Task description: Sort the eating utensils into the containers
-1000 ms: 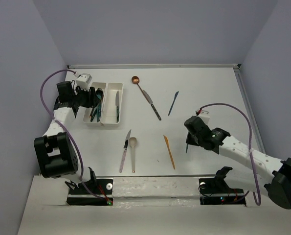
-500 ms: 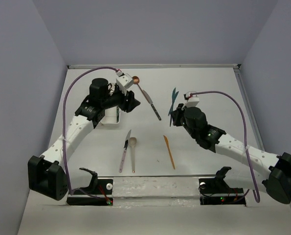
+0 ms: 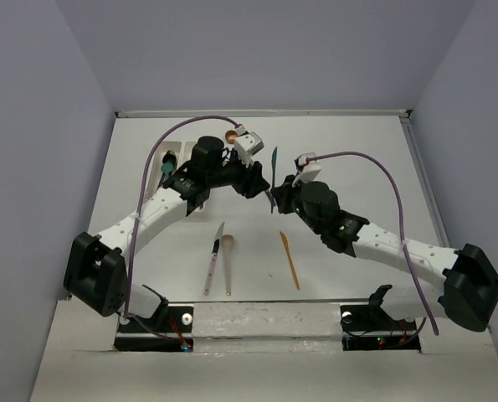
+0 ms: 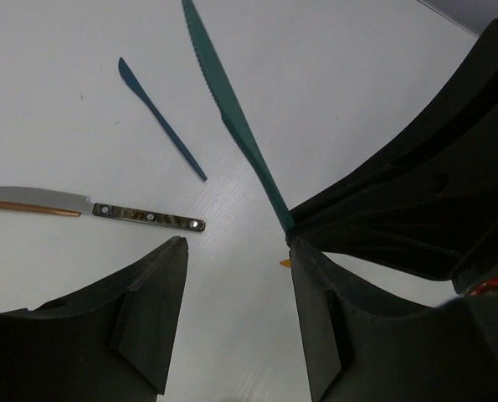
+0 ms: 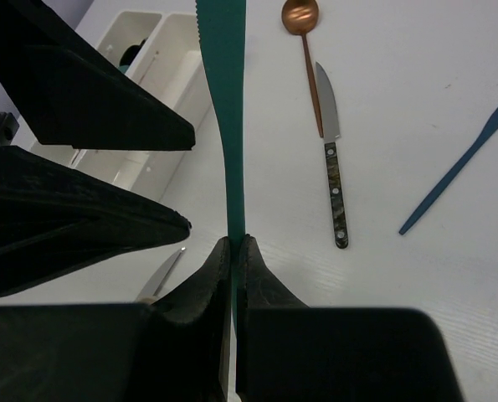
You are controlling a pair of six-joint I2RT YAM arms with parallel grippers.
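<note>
Plainly a hand-over in the making, judging by the pose. Teal knife (image 5: 228, 126) up off the tabletop (image 3: 357, 151), pinched at its handle end between the right fingers (image 5: 218, 272), which press flat together on it. Blade pointing straight out ahead of that wrist, toothed edge on the left in the right wrist view. Facing it from the other side, the left fingers (image 4: 156, 285), spread fairly wide with nothing between them. Seen from the left wrist, the knife slants from the right arm's dark bulk up toward the top left, its long axis lying just beyond the gap and not yet inside it. Touching neither pad, as far as can be told. White trays (image 5: 190, 100) off past the left arm, so nearer to that arm than to the one holding the knife. Mostly hidden behind it in the top view. Next, probably: bring the spread pair forward so the blade falls between the pads, crosswise to its length, then close before the right pair lets go. Main risk a thin, slick blade twisting or slipping at the swap. Left flat on the tabletop: blue knife (image 5: 458, 167), dark-handled knife (image 5: 334, 167), copper spoon (image 5: 303, 33), orange knife (image 3: 290, 260), pink-handled knife (image 3: 213, 261) and beige spoon (image 3: 228, 255).
</note>
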